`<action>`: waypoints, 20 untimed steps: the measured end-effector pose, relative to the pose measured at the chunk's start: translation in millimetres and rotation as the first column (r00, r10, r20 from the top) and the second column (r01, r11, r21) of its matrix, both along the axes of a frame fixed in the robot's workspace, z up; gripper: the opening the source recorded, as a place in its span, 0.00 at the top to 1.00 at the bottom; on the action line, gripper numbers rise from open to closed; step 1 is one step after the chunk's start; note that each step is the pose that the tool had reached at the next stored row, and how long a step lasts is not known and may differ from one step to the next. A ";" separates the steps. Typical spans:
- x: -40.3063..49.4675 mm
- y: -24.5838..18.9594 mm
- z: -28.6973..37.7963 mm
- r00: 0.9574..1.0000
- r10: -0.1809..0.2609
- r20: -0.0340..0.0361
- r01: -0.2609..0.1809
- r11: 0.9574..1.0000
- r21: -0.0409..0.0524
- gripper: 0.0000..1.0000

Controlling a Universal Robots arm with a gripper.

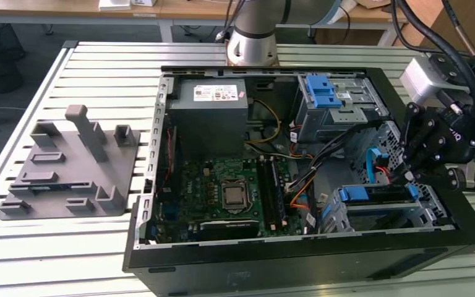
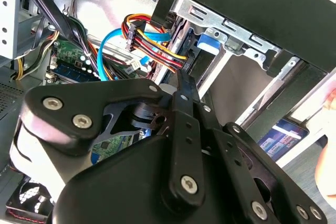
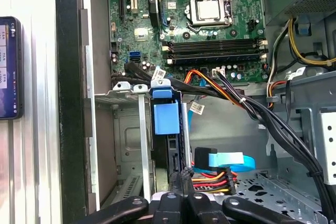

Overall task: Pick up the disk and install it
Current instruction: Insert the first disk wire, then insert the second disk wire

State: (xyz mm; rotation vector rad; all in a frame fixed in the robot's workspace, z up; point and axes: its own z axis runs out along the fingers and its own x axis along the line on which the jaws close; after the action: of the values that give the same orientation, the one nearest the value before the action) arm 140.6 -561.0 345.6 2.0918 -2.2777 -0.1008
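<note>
Slatted light-metal table [image 1: 97, 247], desks at the back of the room. Nearest the exterior camera is the black wall of the open computer case [image 1: 303, 260], which lies on its side on the table. Just inside that wall, toward the exterior view's right, a grey drive bay [image 1: 386, 216] holds the disk [image 1: 375, 194], with its blue carrier bracket showing on top. In the first wrist view the disk [image 3: 167, 118] sits on edge between the bay's metal rails, blue tab toward the motherboard.

The gripper [image 1: 409, 175] hangs over the bay, at the disk's end away from the motherboard. In both wrist views (gripper [image 3: 181, 176], gripper [image 2: 184, 80]) the fingers are pressed together, tips touching or nearly touching that end. Can't tell if they pinch anything.

A light-blue data cable [image 3: 226, 159] and red-orange-yellow power wires [image 3: 212, 179] lie just beside the fingertips. A phone [image 3: 8, 66] lies on the table outside the case wall.

Further in is the green motherboard [image 1: 229, 192]. A grey fixture block [image 1: 64, 167] sits on the exterior view's left, close beside the case. Beyond the board are the grey power supply box [image 1: 213, 117] with a white sticker and a grey cage with blue latch [image 1: 333, 99]. Behind the case is the arm base [image 1: 254, 37].
</note>
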 end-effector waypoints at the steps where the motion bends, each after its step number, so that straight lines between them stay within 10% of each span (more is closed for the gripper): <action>1: 0.0 0.0 0.1 1.000 0.000 0.000 0.000 1.000 0.000 0.89; 10: -0.2 0.0 0.5 1.000 0.000 0.004 0.000 1.000 0.000 0.89; 20: -5.8 0.0 4.4 0.999 0.000 0.051 0.000 1.000 0.000 0.89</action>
State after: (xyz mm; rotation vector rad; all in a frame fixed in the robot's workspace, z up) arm 134.9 -561.0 350.0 2.1185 -2.3056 -0.0485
